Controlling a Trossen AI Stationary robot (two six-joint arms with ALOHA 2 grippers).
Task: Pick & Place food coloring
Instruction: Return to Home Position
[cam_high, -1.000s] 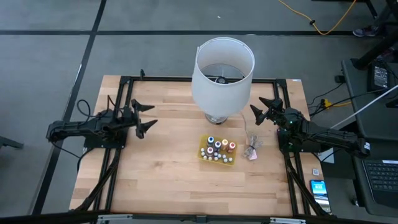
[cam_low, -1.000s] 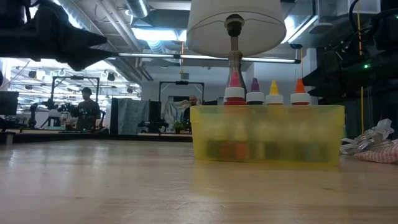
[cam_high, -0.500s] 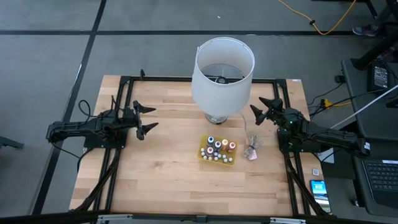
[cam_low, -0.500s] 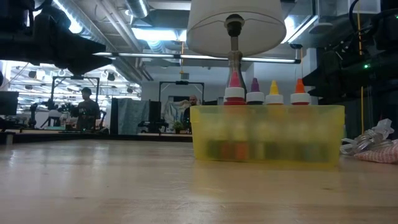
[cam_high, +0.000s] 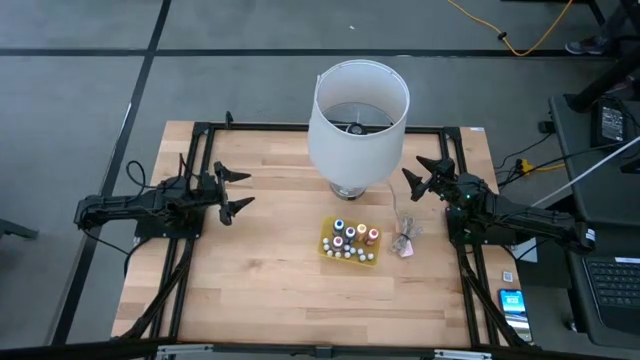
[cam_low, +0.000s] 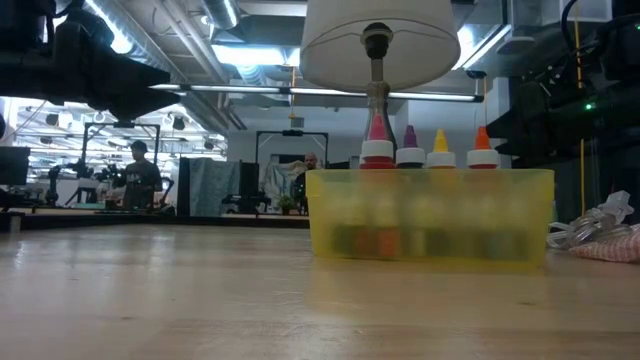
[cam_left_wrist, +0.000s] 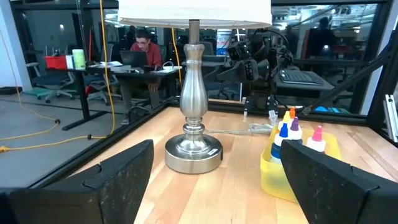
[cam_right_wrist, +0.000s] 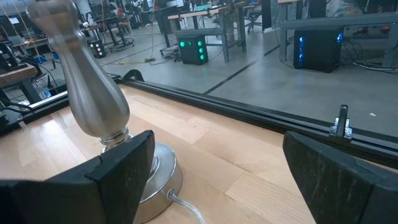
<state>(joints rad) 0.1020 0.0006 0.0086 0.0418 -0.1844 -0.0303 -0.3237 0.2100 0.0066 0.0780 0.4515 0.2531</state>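
Note:
The food coloring (cam_high: 350, 238) is a set of tiny bottles standing in a flat yellow tray (cam_high: 326, 246) at the table's middle, in front of the lamp. The taller bottles have blue, red and orange tops; the smaller ones are whitish. In the low view the bottle tips (cam_low: 430, 152) rise above the tray wall (cam_low: 430, 215). My left gripper (cam_high: 238, 189) hovers open over the table's left part and points toward the lamp; its wrist view shows the bottles (cam_left_wrist: 292, 132) at the right. My right gripper (cam_high: 414, 172) is open at the right, beside the lamp base.
A lamp with a white shade (cam_high: 358, 115) and a metal stem (cam_left_wrist: 193, 112) stands behind the tray, its cord running toward the right. The lamp's bundled clear cord (cam_high: 405, 240) lies just right of the tray. Bare wood lies in front of the tray and to its left.
In the low view my left arm shifted slightly between one second and half a second ago; it has stood still since. The bottles, tray and right arm have stayed where they were.

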